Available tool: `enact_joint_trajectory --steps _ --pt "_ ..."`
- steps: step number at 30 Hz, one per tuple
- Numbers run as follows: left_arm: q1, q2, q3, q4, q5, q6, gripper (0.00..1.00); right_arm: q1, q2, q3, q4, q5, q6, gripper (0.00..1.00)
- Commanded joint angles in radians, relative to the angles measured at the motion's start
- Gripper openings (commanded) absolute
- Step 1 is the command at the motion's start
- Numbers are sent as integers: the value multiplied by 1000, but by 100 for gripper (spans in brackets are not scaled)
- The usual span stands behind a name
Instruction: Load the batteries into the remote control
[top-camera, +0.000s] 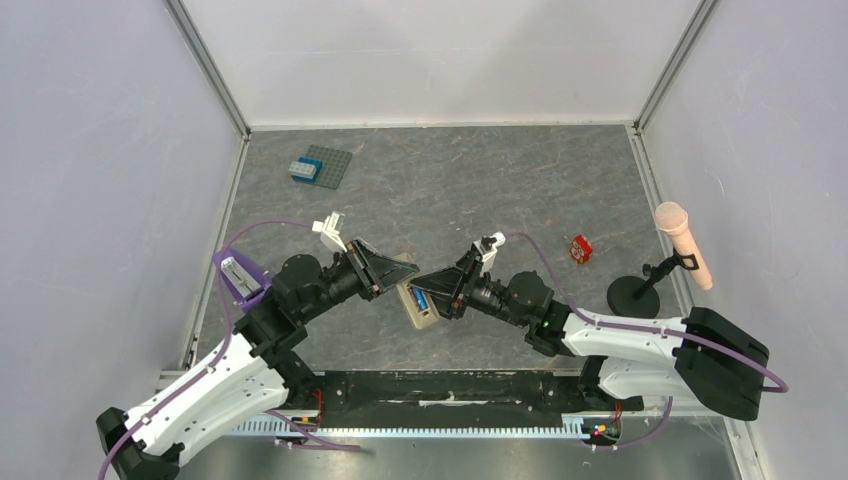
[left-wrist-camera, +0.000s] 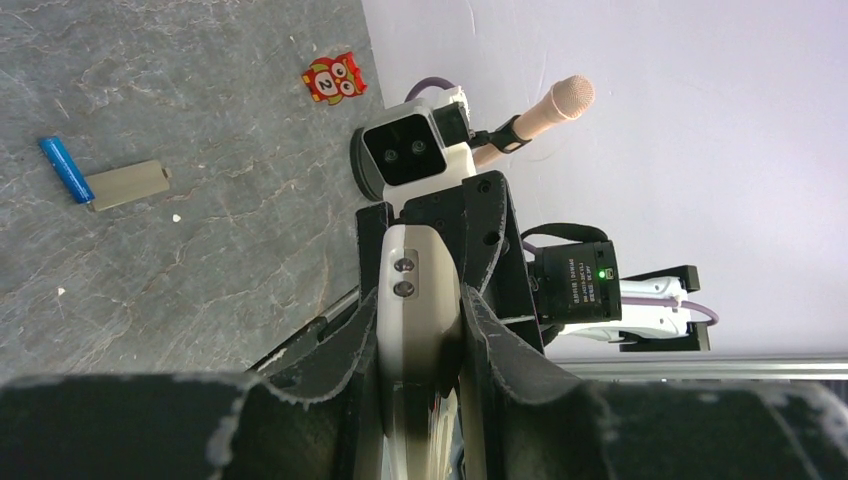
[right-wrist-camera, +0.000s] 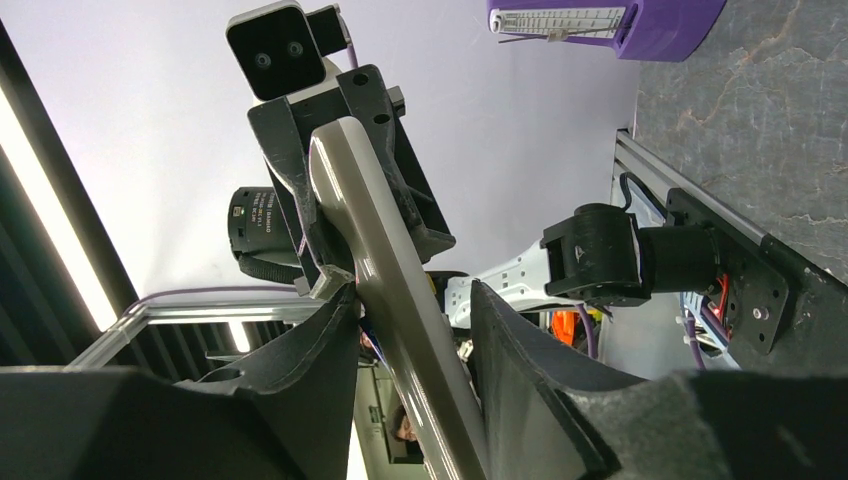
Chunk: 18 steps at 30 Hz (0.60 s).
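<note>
The beige remote control (top-camera: 421, 304) hangs above the table's middle between both grippers, and a blue battery (top-camera: 421, 299) shows in its tan recess. My left gripper (top-camera: 403, 272) is shut on the remote (left-wrist-camera: 420, 290), with both pads pressed on its sides. In the right wrist view my right gripper (right-wrist-camera: 412, 320) straddles the remote (right-wrist-camera: 385, 270). Both fingers touch it, as it sits aslant between them, so the jaws are closed on it. Another blue battery (left-wrist-camera: 65, 168) lies on the table beside a tan cover (left-wrist-camera: 128, 185).
A microphone (top-camera: 683, 243) on a black stand is at the right. A small red-and-white object (top-camera: 580, 249) lies near it. A grey studded plate (top-camera: 328, 166) with a blue brick is at the back left. A purple holder (top-camera: 240, 275) sits at the left edge.
</note>
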Motion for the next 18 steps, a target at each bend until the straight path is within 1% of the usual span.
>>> enact_joint_trajectory --steps 1,8,18 --pt "-1 -43 94 103 -55 -19 2 -6 -1 -28 -133 1 -38 26" --pt "-1 -58 108 79 -108 -3 2 -6 -5 -19 -184 -23 -77 23" --pt "-1 -69 123 80 -137 -43 2 -7 -14 5 -320 -26 -199 23"
